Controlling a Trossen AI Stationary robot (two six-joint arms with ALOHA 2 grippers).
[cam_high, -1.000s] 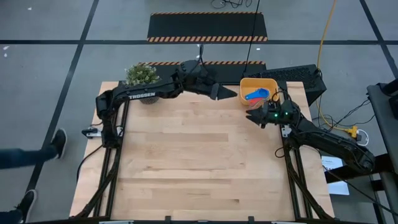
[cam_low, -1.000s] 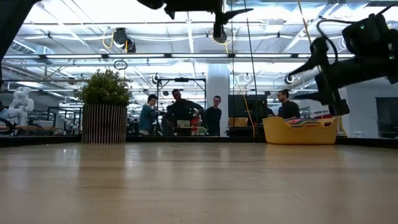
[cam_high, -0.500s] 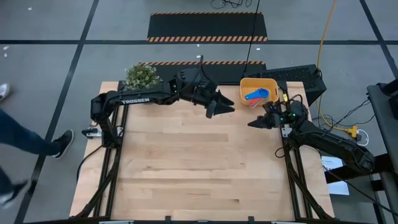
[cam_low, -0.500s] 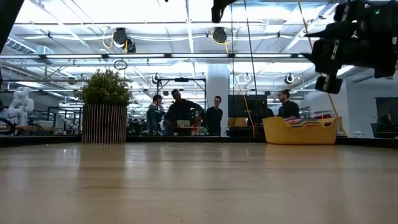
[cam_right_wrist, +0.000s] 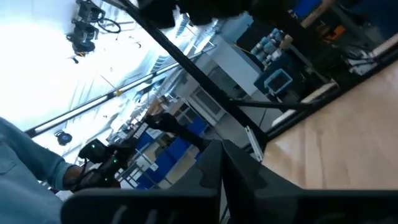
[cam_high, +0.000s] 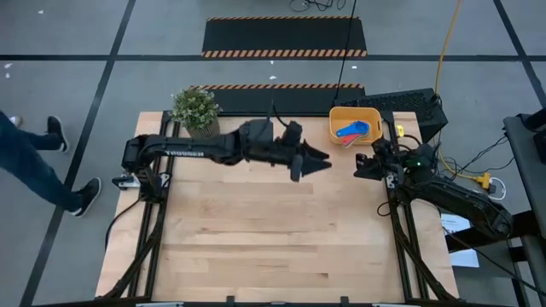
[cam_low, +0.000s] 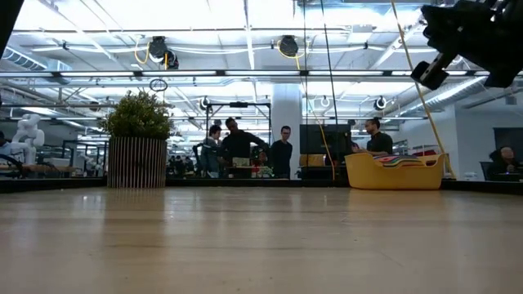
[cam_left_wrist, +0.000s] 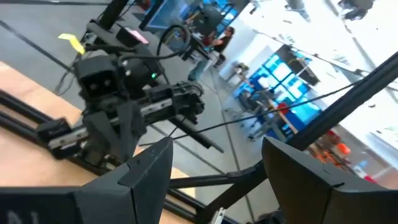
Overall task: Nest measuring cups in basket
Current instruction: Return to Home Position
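High view: nested plastic cups [cam_high: 351,130] in rounded yellow basket [cam_high: 355,110].

A wooden table [cam_high: 273,230] stands on a grey floor [cam_high: 68,51] crossed by dark lines, a hazard-striped black mat [cam_high: 284,37] beyond it. A potted plant [cam_high: 194,107] sits at the table's far edge. Behind, people [cam_low: 245,151] stand by a white column [cam_low: 287,110] under bright ceiling lights [cam_low: 204,33].

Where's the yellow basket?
In the high view, the small yellow-orange plastic basket sits at the far right corner of the table, nested measuring cups inside, beyond the right gripper.
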